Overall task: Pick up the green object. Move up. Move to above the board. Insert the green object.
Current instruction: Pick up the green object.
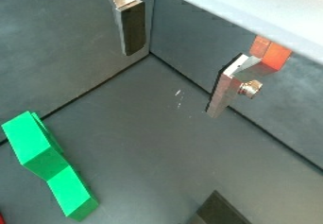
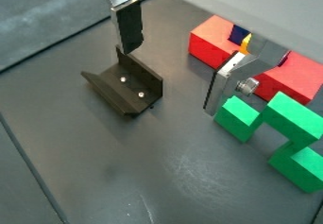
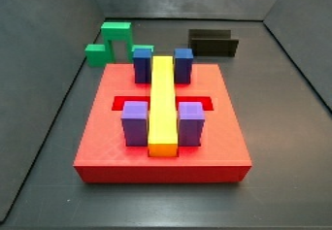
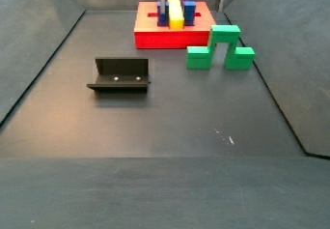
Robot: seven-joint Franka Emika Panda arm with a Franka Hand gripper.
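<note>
The green object (image 4: 217, 47) is a bright green arch standing on the dark floor just off one end of the board (image 4: 154, 38). It shows in both side views (image 3: 116, 40) and both wrist views (image 1: 51, 166) (image 2: 271, 124). The board (image 3: 116, 147) is a red slab bearing a long yellow bar (image 3: 162, 103), blue blocks (image 3: 143, 64) and purple blocks (image 3: 135, 125). My gripper (image 2: 177, 56) is open and empty, held high over the floor between the fixture and the green object. It also shows in a wrist view (image 1: 180, 56). It touches nothing.
The dark L-shaped fixture (image 4: 120, 75) stands on the floor apart from the board, also in a side view (image 3: 212, 43) and a wrist view (image 2: 127, 86). Grey walls enclose the floor on all sides.
</note>
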